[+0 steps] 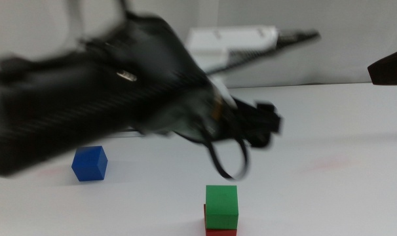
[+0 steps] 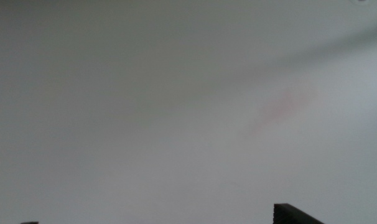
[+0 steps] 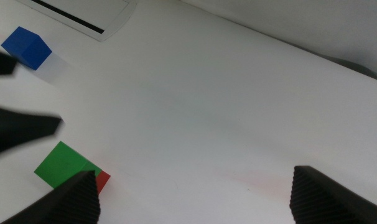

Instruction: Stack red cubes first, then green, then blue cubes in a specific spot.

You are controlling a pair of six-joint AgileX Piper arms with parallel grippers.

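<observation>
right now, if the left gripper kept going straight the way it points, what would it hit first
Probably nothing but bare white table. The left wrist view shows only plain tabletop ahead of the left gripper, with no cube in line. The green cube on the red cube and the blue cube sit off its path, though depth is unclear.

The green cube (image 1: 222, 204), low and just right of centre in the middle view, is a flat, bright green with plain matte faces. Under it the red cube (image 1: 220, 231) shows only as a thin red strip at the bottom edge. The blue cube (image 1: 89, 162), lower left of the frame, is a solid royal blue, its top face a shade lighter than its sides. The surface (image 1: 329, 151) is plain white, with what may be a faint pinkish smear right of centre. The left gripper (image 1: 261, 124) is a blurred black, and the right gripper (image 3: 191, 193) has dark jaws.
</observation>
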